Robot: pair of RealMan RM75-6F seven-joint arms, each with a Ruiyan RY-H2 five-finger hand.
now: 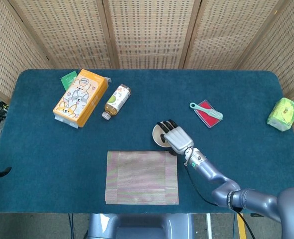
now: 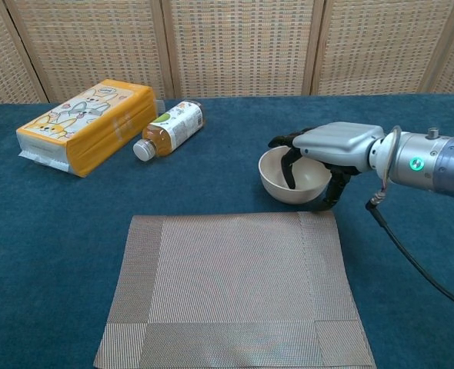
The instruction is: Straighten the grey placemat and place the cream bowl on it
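Your right hand (image 2: 328, 147) sits over the cream bowl (image 2: 292, 180), which stands on the blue table (image 1: 246, 149) just off the far right corner of the grey placemat (image 2: 235, 288), at about 1 o'clock from the mat's middle. The dark fingers (image 2: 288, 167) curl down inside the bowl while the thumb (image 2: 331, 191) reaches down its outer wall on the near right side, so the rim is between them (you are not yet gripping it). In the head view the hand (image 1: 176, 138) covers most of the bowl (image 1: 158, 134), leaving only its 9 o'clock edge showing. The bowl rests on the cloth, not on the mat (image 1: 142, 177). The mat lies flat and square to the table edge. Your left hand is out of sight in the chest view, but part of it shows at the far left edge of the head view.
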